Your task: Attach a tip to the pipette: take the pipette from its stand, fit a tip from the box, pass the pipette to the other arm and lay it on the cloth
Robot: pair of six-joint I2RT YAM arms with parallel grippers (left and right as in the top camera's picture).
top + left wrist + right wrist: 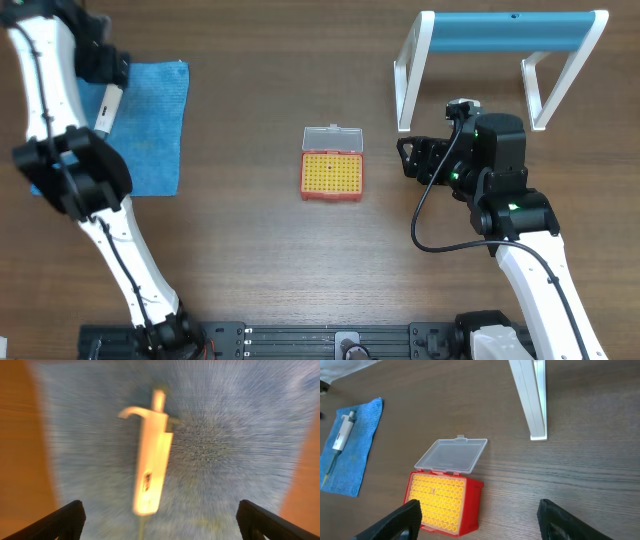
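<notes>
Left end effector (160,517) wide open, empty, hovering over the pipette (151,462). Pipette lies flat on blue cloth (240,435), between the fingers' line. Right end effector (482,520) wide open, empty. Tip box (442,505) sits just beside it, lid open.

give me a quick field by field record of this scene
pipette: lying on the cloth, free of both jaws
left jaws: open, above the pipette
right jaws: open, empty, between the tip box and the stand
tip box: lid open, mid table
stand: no pipette on it
task stage: pipette on the cloth, looks done
</notes>
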